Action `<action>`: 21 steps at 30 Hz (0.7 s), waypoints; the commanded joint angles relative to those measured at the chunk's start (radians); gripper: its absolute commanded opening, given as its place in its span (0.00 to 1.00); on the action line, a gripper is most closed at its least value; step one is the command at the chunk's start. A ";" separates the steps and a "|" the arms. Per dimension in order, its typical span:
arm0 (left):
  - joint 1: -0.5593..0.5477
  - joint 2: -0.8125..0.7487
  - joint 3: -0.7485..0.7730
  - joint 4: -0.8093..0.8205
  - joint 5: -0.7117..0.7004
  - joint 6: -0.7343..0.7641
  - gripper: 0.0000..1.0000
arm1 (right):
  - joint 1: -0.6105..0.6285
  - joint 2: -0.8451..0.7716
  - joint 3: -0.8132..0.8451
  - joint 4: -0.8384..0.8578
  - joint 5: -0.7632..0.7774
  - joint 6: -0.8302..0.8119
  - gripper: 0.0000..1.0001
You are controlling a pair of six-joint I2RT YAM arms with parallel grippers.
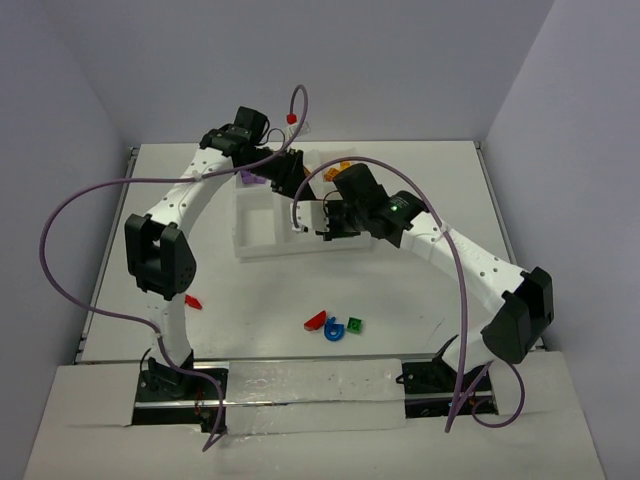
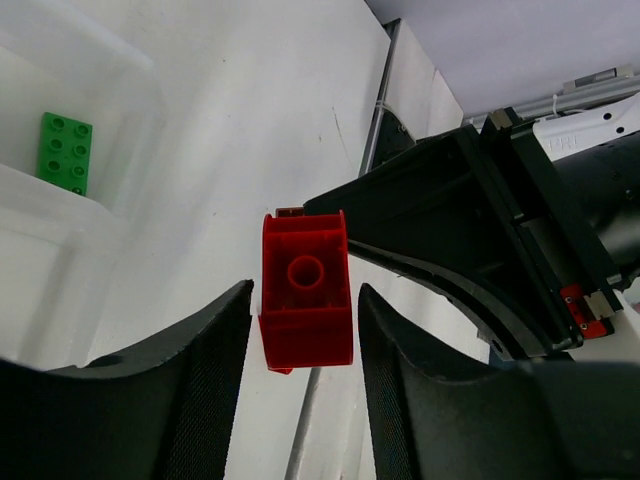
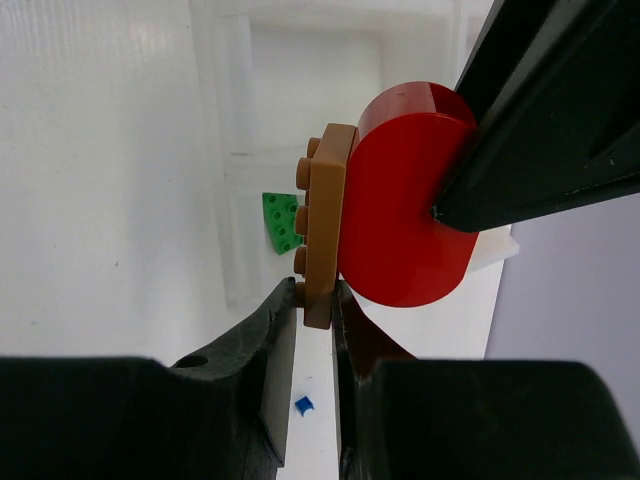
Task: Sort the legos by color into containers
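Over the tray (image 1: pixel 260 240), right pincer (image 3: pixel 316 300) clamps orange plate (image 3: pixel 325 220) stuck to red brick (image 2: pixel 305 290); left pincer (image 2: pixel 303 300) flanks it, grip unclear. One compartment (image 2: pixel 110 110) holds green brick (image 2: pixel 65 152).

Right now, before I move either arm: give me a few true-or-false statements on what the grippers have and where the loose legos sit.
1. The right gripper pinches a thin orange-brown plate stuck to a red rounded brick. True.
2. That red rounded brick lies on the table, away from both grippers. False: it is up between the left gripper's fingers.
3. A green brick lies in a compartment of the tray. True.
4. The blue curved piece is in the tray. False: it lies on the table between a red piece and a green piece.
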 commanded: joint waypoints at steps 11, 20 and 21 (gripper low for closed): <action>-0.004 0.002 0.030 0.084 0.042 -0.071 0.00 | 0.039 -0.018 0.033 0.009 0.025 -0.037 0.00; 0.084 -0.007 0.080 0.395 -0.014 -0.327 0.00 | 0.047 -0.050 -0.037 -0.015 0.002 -0.046 0.00; 0.087 -0.007 0.084 0.413 -0.021 -0.338 0.00 | 0.048 -0.050 -0.041 -0.016 0.002 -0.045 0.00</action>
